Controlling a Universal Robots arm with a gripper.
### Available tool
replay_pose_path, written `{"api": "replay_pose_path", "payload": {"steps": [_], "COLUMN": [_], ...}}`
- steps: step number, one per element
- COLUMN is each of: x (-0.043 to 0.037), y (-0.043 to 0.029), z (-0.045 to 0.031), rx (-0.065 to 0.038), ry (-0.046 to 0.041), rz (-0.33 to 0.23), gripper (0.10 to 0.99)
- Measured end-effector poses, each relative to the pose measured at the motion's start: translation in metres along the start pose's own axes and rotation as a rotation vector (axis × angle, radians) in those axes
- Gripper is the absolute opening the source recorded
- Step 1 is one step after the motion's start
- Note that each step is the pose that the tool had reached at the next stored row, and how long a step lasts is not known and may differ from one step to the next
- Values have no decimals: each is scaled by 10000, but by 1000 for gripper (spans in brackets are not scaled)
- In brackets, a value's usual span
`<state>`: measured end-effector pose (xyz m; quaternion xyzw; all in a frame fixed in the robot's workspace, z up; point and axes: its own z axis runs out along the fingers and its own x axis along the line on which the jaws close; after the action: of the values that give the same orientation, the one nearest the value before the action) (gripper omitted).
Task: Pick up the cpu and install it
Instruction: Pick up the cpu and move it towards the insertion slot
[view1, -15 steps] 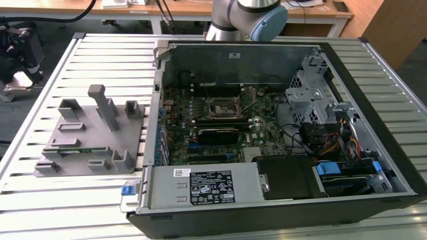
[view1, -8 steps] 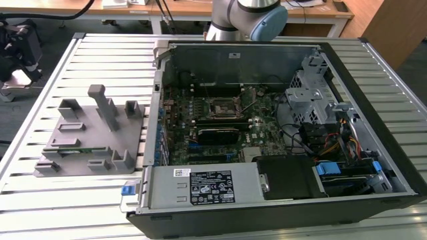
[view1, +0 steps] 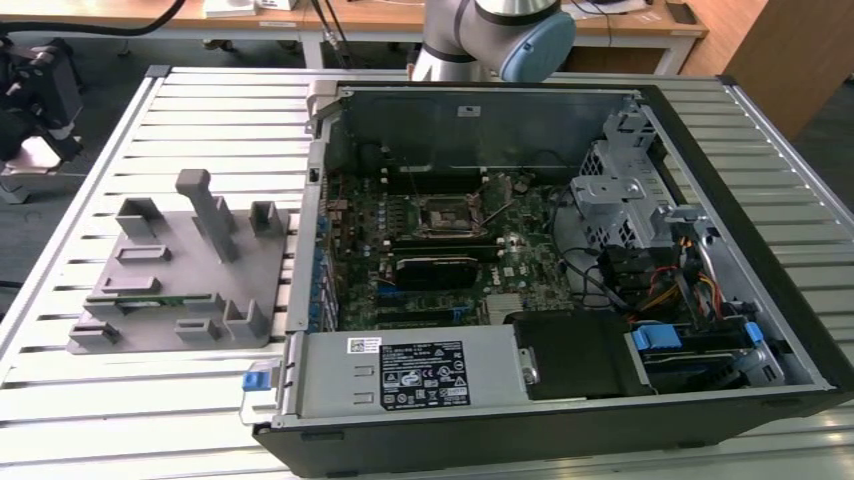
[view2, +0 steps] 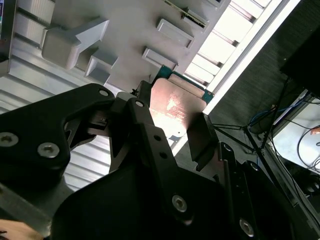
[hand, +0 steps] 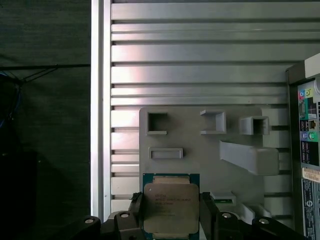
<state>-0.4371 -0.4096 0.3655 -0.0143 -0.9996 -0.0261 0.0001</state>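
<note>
In the exterior view, the slatted metal table (view1: 134, 400) runs bare along its left edge. Next to that stands the grey plastic fixture (view1: 187, 270) with its pockets and posts. One slot along its near side holds a green memory stick (view1: 154, 300). The other pockets look hollow.

In both wrist views the gripper (hand: 170, 215) (view2: 172, 125) is clamped on the cpu (hand: 170, 207) (view2: 177, 107), with a black finger (hand: 137, 212) on each of two opposite edges. The chip's silvery lid faces the first wrist view and a green border shows around it. There is fine print on the lid, too small to read. The cpu is held up to the left of the fixture (hand: 200, 155), with the table's edge and dark floor close by.

Further right in the exterior view, just beside the fixture, lies the open computer case (view1: 694, 150). Inside it is a green motherboard with a square socket (view1: 447, 215) near its middle, drive cages and loose cables on the right, and a grey power supply (view1: 334, 385) along the near wall. The power supply carries a black label (view1: 424, 375) and a small white one (view1: 363, 346), neither readable. The arm (view1: 501, 30) rises behind the case. Open slats remain in front of the fixture and along the table's right edge.
</note>
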Motion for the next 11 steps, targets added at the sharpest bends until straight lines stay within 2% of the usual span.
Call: {"api": "replay_pose_path", "payload": {"steps": [11], "x": [0], "y": [2], "z": [-32], "rx": [0], "ry": [-1], "rz": [0], "gripper": [537]}}
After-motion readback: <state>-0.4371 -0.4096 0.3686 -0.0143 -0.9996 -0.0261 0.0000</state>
